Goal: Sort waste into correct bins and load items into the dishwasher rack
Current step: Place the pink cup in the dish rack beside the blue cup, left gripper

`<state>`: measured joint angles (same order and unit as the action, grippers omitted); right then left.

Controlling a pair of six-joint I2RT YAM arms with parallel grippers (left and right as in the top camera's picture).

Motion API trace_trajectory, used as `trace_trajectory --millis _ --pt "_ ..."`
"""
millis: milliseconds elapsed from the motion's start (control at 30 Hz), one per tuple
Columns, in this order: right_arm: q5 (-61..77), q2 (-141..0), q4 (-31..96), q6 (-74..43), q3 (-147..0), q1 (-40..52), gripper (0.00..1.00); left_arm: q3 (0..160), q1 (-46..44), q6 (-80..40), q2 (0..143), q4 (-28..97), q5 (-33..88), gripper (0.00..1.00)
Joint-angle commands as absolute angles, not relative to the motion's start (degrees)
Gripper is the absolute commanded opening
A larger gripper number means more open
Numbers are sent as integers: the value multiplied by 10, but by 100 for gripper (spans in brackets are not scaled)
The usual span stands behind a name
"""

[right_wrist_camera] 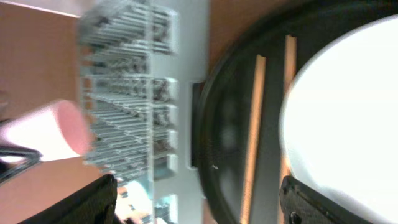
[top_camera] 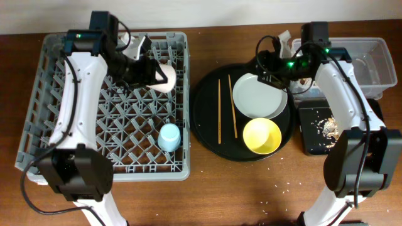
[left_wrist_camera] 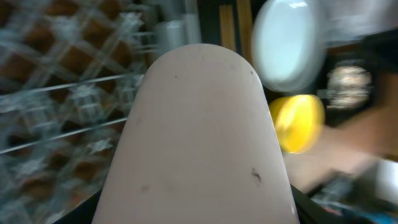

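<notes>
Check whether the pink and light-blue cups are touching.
Apart. Overhead view shows the pink cup at the far side of the dishwasher rack, the light-blue cup near its front, bare pegs between.

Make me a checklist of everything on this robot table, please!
Surface: brown wooden table.
Job's things: small light-blue cup in the large grey pegged plastic rack; pale round plate, yellow bowl and two thin wooden chopsticks on the round black tray; clear plastic tub; flat black rectangular tray holding brownish crumbs.
Clutter: pale specks on the table.
Claws: left claw shut on the small pink cup, over the rack; right claw open, empty, over the round tray.
Cables: black cables loop along both arms.
Surroundings: pale wall behind.
</notes>
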<state>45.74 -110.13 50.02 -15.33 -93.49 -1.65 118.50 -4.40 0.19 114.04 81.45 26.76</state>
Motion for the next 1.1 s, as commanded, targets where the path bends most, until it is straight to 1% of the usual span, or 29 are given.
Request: trace_trajectory --millis 0,67,233,367,567,600,633,667,700,767,967,1067 --pt "370 -1103 533 -107 -937 -13 84 1198 -90 0 1127 821 102 55" --pt "333 -1103 554 -107 -937 -7 84 1186 -118 -2 1132 817 88 55" --pt "295 -1103 578 -106 -937 1 84 1142 -170 -35 1156 820 -10 55" --pt "295 -1103 581 -103 -937 1 84 1118 -181 -51 1182 827 -32 55" --pt "295 -1103 583 -103 -937 1 84 1098 -183 -56 1219 804 -32 55" --pt "295 -1103 583 -103 -937 1 84 1098 -183 -56 1221 804 -32 56" --pt "293 -1103 583 -103 -937 1 84 1098 -184 -56 1225 802 -32 68" --pt "293 -1103 583 -103 -937 1 84 1098 -184 -56 1225 799 -32 75" --pt "293 -1103 583 -103 -937 1 84 1098 -184 -56 1225 797 -32 79" --pt "293 -1103 583 -103 -937 0 84 1100 -184 -56 1225 788 -32 93" --pt "293 -1100 583 -103 -941 0 83 1142 -187 -56 1225 799 -20 94" --pt "291 -1076 594 -102 -959 -5 82 1197 -194 -56 1225 811 21 94"
